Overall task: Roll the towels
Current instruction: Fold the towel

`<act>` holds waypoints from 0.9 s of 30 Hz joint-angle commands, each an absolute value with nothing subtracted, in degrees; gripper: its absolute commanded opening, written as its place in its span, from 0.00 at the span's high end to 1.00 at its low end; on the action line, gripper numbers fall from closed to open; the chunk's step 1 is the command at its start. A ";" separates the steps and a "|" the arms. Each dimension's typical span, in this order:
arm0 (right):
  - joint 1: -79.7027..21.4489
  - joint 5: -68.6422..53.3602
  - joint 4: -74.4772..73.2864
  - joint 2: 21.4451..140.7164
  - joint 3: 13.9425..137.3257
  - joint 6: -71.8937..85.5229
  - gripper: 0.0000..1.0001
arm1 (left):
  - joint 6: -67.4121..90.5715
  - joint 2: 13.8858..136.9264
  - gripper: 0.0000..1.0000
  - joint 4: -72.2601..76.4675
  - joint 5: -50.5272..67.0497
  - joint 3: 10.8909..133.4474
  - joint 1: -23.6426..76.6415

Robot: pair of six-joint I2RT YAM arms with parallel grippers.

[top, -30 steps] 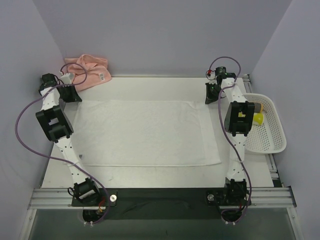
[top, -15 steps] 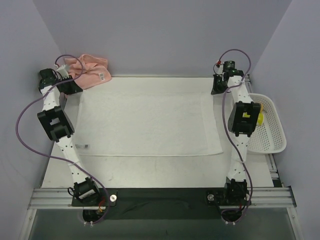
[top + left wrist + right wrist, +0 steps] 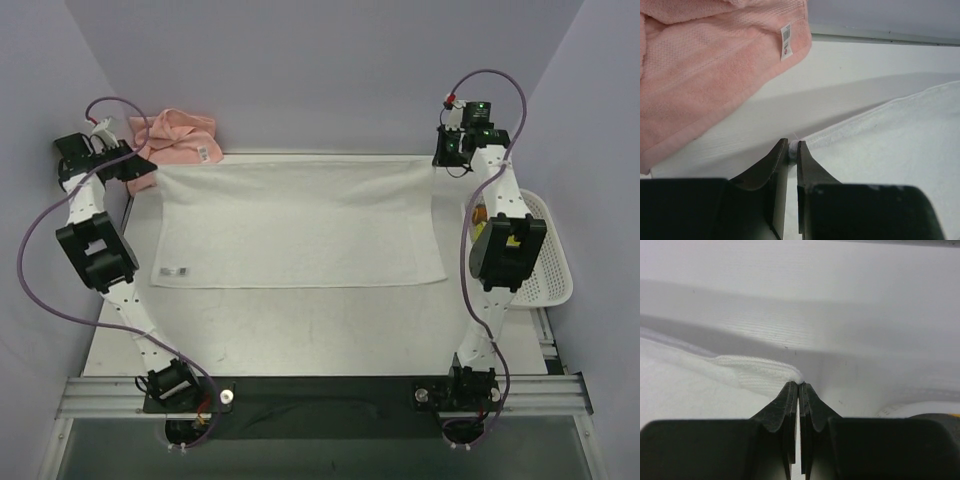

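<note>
Pinching, seemingly, white towel (image 3: 300, 225); arms (image 3: 100, 250) outstretched

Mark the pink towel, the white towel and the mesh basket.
pink towel (image 3: 185, 140), top view, its bunched middle.
white towel (image 3: 300, 225), top view, its flat centre.
mesh basket (image 3: 553, 255), top view, its right wall.

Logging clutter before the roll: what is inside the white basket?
The visible part of the basket shows mostly bare mesh. The right arm covers its left side; a yellowish sliver peeks out there, unidentifiable.
</note>
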State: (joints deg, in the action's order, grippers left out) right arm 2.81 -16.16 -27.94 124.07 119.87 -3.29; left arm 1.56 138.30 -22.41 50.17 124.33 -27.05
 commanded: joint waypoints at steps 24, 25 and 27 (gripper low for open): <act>6.51 -12.40 -41.92 113.20 95.45 -18.54 1.00 | -41.84 115.66 1.00 -55.90 31.65 92.47 -36.57; 6.59 -12.31 -41.92 113.64 94.84 -18.72 1.00 | -41.31 116.01 1.00 -55.64 30.07 91.68 -36.39; 6.50 -11.69 -42.01 115.13 94.83 -18.72 1.00 | -39.82 116.28 1.00 -54.23 29.01 91.49 -35.77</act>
State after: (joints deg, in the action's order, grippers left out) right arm 5.58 -16.60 -39.53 114.89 95.09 -16.43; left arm -38.20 118.67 -56.34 34.63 91.37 -34.37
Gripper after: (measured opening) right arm 0.030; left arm 0.182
